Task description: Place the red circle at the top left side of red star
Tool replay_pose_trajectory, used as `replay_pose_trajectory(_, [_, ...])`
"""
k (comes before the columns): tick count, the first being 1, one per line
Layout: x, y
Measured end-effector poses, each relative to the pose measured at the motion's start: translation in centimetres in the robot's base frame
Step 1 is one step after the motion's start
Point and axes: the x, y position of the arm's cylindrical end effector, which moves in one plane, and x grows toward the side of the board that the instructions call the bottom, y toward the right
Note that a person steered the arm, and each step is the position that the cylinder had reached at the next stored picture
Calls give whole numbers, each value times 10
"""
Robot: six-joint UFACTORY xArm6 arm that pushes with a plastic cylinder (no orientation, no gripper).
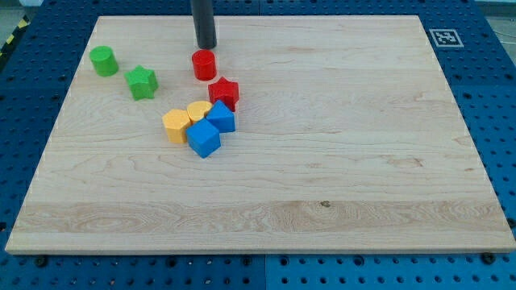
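The red circle (pixel 204 64) stands on the wooden board near the view's top, left of centre. The red star (pixel 223 92) sits just below and to the right of it, almost touching. My tip (pixel 207 47) is just above the red circle, at its top edge, close to or touching it.
A green circle (pixel 103 60) and a green star (pixel 142 82) lie at the upper left. A cluster below the red star holds a yellow hexagon (pixel 175 126), a yellow block (pixel 198 111) and two blue blocks (pixel 221 117) (pixel 204 138). The board's edge (pixel 258 16) runs behind the rod.
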Motion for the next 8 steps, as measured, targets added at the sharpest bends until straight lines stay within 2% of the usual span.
replay_pose_trajectory(1, [-11, -23])
replay_pose_trajectory(5, [-8, -28])
replay_pose_trajectory(7, [-6, 19])
replay_pose_trajectory(8, [12, 40])
